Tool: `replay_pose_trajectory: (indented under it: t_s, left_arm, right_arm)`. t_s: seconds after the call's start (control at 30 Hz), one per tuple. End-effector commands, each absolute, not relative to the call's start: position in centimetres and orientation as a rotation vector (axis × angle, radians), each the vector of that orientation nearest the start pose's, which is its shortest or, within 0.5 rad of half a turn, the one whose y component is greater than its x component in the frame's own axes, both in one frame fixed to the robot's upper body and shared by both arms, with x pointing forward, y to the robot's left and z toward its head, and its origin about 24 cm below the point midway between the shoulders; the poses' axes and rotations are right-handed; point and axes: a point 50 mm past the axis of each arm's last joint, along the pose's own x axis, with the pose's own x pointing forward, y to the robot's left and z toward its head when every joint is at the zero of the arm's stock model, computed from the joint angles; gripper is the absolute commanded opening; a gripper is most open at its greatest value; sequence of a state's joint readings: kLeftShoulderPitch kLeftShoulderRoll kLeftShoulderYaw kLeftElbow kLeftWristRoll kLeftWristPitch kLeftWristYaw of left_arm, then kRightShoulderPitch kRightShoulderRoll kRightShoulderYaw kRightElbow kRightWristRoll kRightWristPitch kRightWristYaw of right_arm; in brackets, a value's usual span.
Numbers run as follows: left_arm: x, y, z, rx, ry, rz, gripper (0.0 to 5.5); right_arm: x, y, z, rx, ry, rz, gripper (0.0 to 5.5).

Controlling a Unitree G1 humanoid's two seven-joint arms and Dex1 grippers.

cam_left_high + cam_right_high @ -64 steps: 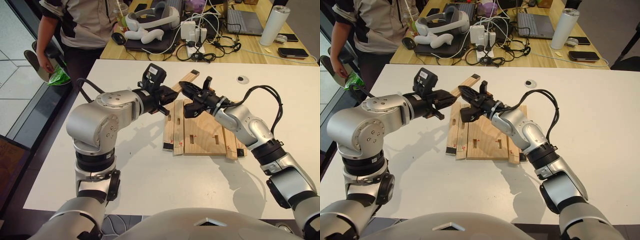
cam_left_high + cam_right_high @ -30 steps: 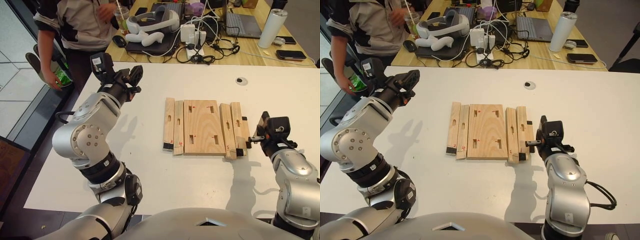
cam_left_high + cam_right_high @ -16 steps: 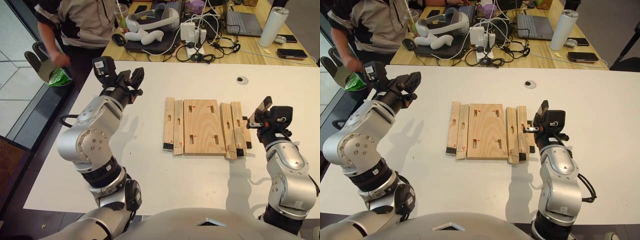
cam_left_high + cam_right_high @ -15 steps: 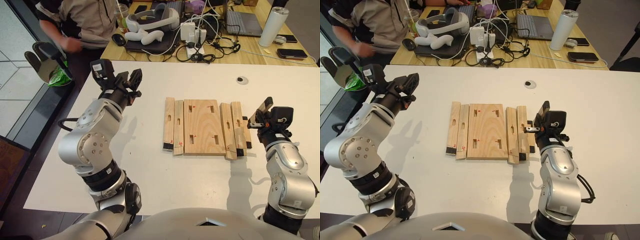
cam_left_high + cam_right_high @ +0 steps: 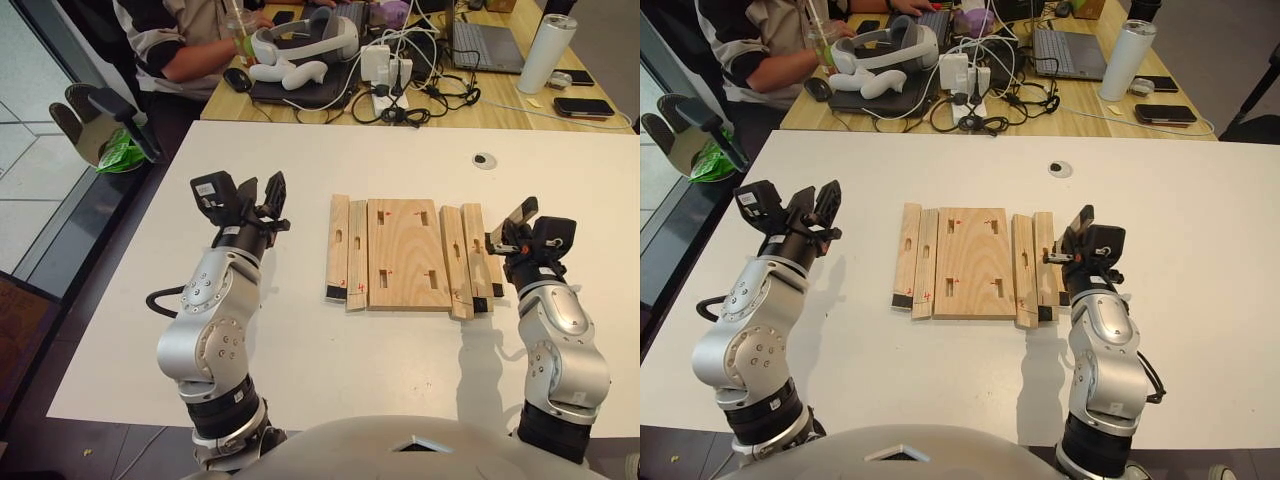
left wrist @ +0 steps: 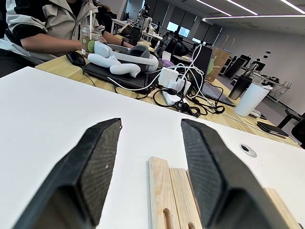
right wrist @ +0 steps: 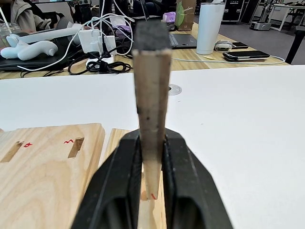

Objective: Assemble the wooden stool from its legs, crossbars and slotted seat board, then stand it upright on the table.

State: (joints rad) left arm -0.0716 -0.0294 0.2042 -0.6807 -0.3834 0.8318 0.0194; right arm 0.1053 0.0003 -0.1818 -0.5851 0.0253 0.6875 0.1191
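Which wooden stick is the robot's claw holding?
The thin stick at the far right of the row: the right claw pinches it, black-tipped end tilted up. The other sticks lie flat.

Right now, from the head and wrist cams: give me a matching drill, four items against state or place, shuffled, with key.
Items
1. left gripper
2. right gripper
3. wide slotted wooden seat board
4. tall white tumbler

States or places
A. upright on the wooden desk behind
B. shut on a black-tipped wooden bar
C. open, left of the wooden parts
D. flat on the white table, between narrower wooden pieces

Pairs: 1-C, 2-B, 3-D, 4-A
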Motion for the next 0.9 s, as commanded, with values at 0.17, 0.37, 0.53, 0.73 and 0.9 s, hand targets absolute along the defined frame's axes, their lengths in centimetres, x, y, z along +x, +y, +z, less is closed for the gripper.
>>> replay_pose_trajectory:
  t_s: [0.17, 0.37, 0.53, 0.73, 0.9]
  left_arm:
    - [23.6, 15.9, 13.3, -0.310, 0.049, -0.065, 2.31]
    - [23.7, 15.8, 13.5, -0.306, 0.041, -0.075, 2.31]
    - [23.7, 15.8, 13.6, -0.302, 0.038, -0.081, 2.31]
    - [23.7, 15.9, 13.4, -0.305, 0.042, -0.078, 2.31]
    - [23.8, 15.9, 13.5, -0.305, 0.040, -0.077, 2.31]
  right_arm:
    - [22.2, -19.0, 7.5, 0.041, 0.200, -0.037, 0.40]
    - [22.9, -18.7, 7.1, 0.048, 0.187, -0.003, 0.40]
    - [23.4, -18.1, 7.0, 0.081, 0.187, 0.007, 0.40]
    - [23.2, -18.7, 6.7, 0.044, 0.230, -0.043, 0.40]
    - [23.3, -19.1, 6.7, 0.006, 0.251, -0.047, 0.40]
